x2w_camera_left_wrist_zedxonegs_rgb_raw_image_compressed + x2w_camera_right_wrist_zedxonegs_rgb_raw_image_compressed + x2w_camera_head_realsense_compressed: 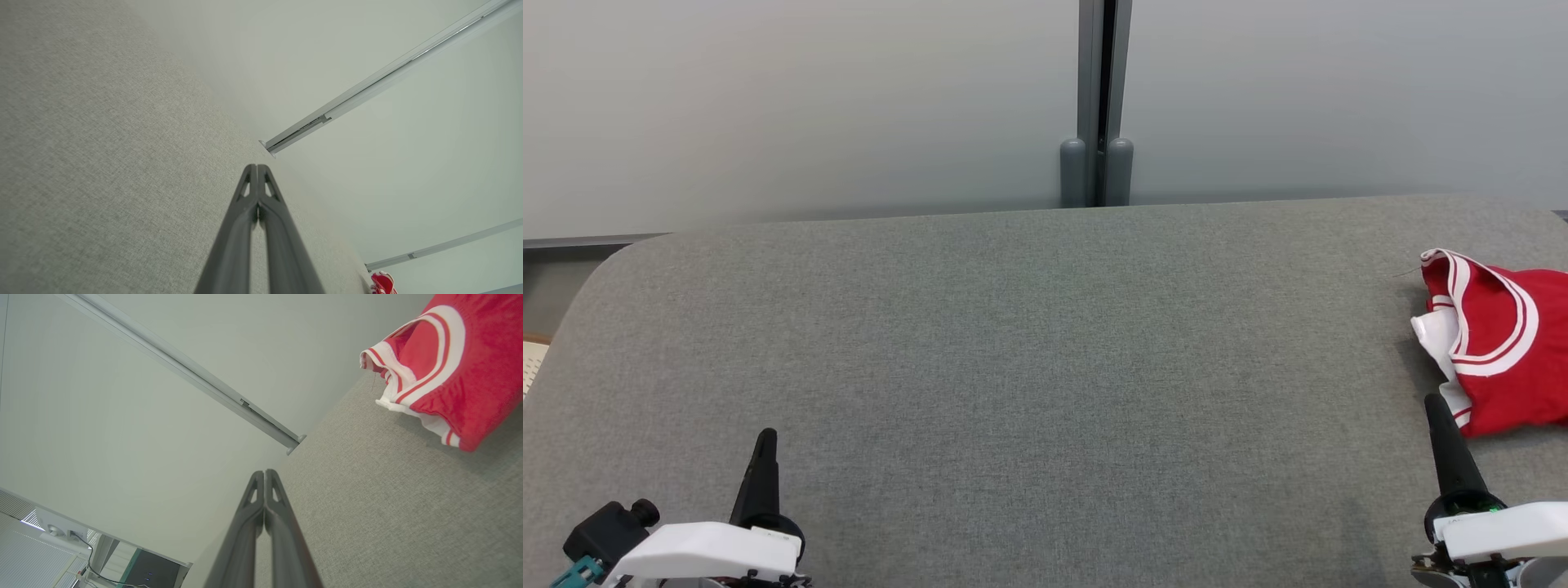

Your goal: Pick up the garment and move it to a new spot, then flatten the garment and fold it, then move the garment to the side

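Note:
The garment (1499,343) is red with white stripes and lies folded in a bundle at the far right of the grey fabric surface (1045,367), cut off by the head view's edge. It appears again as the garment (445,367) at upper right of the right wrist view and as a small garment corner (383,283). My right gripper (1431,402) is shut and empty, its tip just in front of the bundle's near edge. At the lower left, far from the cloth, my left gripper (767,435) is shut and empty. In their own views the left gripper (257,166) and right gripper (264,472) have fingertips pressed together.
A pale partition wall (800,106) stands behind the surface, with a grey vertical post (1098,98) at its middle. The surface's rounded left corner (621,261) drops off to a floor strip. Wide bare fabric stretches between the two grippers.

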Controlling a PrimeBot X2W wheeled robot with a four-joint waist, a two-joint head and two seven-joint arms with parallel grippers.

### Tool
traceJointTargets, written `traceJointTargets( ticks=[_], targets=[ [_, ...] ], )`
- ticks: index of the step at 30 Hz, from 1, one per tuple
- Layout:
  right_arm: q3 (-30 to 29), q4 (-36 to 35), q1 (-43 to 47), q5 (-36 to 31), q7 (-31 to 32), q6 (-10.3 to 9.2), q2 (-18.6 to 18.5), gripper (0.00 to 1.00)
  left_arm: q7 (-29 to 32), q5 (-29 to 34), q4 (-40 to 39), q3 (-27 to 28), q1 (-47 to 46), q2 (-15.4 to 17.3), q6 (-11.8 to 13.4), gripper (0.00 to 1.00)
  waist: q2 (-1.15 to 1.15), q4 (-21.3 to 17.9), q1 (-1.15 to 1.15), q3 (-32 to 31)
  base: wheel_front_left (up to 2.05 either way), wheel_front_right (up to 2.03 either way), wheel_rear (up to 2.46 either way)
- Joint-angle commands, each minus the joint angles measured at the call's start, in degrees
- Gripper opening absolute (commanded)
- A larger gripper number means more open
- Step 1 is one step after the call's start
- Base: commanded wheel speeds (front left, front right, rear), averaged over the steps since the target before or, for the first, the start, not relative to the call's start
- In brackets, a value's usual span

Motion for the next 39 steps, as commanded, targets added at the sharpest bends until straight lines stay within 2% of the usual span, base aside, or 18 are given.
traceJointTargets(
  ticks=[1,39],
  targets=[
    [-0.4,-0.1,-1.4,1.9,0.3,0.03,-0.2,0.0,0.4,-1.7,-0.4,0.7,-2.0,0.3,-0.6,0.0,0.0,0.0,0.0,0.0,0.0,0.0,0.0],
    [-2.2,5.0,-5.4,21.0,1.7,0.02,1.4,0.0,5.5,-20.4,0.8,4.8,-5.0,-1.3,-3.8,0.0,0.0,-1.0,0.0,0.3,0.0,0.0,0.0]
  ],
)
